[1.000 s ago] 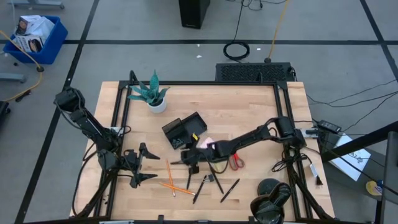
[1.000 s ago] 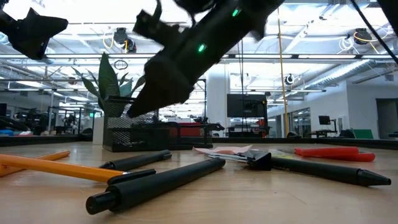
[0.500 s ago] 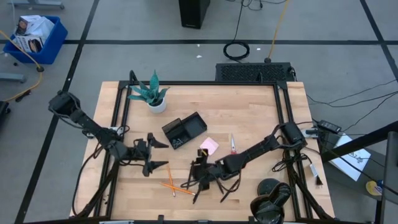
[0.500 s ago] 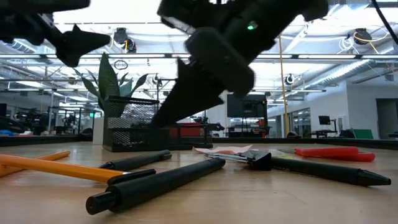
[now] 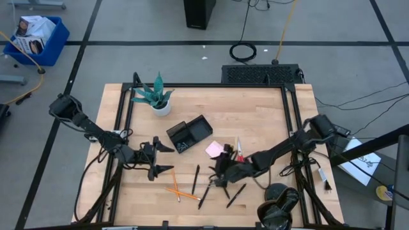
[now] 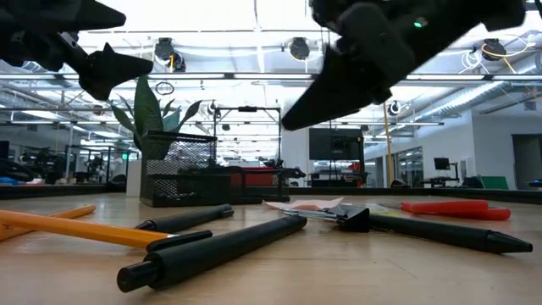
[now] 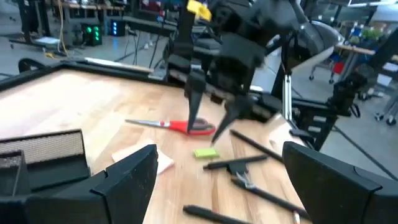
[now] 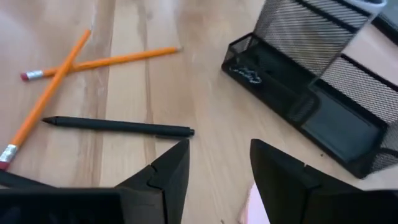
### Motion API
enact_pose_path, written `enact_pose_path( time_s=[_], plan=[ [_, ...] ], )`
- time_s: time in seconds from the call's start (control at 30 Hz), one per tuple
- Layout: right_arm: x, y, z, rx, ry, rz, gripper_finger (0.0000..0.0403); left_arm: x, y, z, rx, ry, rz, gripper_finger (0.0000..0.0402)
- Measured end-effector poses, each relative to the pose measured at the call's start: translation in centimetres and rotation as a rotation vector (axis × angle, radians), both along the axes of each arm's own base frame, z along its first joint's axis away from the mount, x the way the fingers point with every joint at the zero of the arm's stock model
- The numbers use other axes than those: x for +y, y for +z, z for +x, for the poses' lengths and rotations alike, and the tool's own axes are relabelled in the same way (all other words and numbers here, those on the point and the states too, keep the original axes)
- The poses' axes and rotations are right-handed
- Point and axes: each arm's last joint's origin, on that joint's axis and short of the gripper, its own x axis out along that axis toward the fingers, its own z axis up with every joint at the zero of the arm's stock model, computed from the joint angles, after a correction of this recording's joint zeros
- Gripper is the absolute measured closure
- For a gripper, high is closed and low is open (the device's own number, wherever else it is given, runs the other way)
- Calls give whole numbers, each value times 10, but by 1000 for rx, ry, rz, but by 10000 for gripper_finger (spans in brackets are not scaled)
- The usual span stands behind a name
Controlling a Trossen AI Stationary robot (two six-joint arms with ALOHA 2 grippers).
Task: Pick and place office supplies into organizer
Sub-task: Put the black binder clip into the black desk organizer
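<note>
My right gripper, jaws apart and empty, hovers above slim black pens near the black mesh organizer. My left gripper waits, jaws apart. I judge a pen could roll off-grip.

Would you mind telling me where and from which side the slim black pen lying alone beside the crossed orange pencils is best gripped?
Grip the slim black pen at mid-barrel, coming straight down from above with the fingers spanning its narrow width. It lies flat on the wooden table, clear of the crossed orange pencils and the black mesh organizer, so both long sides look free.
</note>
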Motion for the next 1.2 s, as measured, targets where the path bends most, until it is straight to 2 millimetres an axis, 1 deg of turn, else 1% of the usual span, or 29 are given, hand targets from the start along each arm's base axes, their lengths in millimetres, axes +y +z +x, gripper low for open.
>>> enact_pose_path(
  time_s=[0.1,0.2,0.3,0.37,0.43,0.5,0.67,0.73,0.83,0.93,1.07,1.2],
  plan=[
    [-7,-2,-15,-50,-8,36,243,0,-1,0,7,-1,-9,53],
    [-11,-5,-27,-130,-16,183,243,-1,-2,0,17,-7,-9,53],
    [-7,-4,-31,-132,128,303,243,0,-2,0,17,-7,-9,52],
    [1,-7,-33,-104,209,288,243,0,-2,0,19,-6,-7,53],
    [12,-10,-32,-88,268,236,243,0,-3,0,25,-6,-6,53],
    [21,-12,-33,-86,284,171,243,0,-3,0,26,-7,-3,52],
    [46,-19,-21,-79,345,55,243,1,-4,0,33,11,4,52],
    [55,-14,-14,-99,375,42,243,1,-4,0,38,13,4,52],
    [63,-3,-7,-151,391,114,243,1,-4,0,37,5,-3,52],
    [61,-2,-8,-123,366,116,243,1,-4,0,40,5,-22,53],
    [50,-18,-11,17,277,67,243,0,-5,0,47,1,-19,52],
    [39,-19,-6,31,250,100,244,0,-5,0,46,1,-14,52]
  ],
)
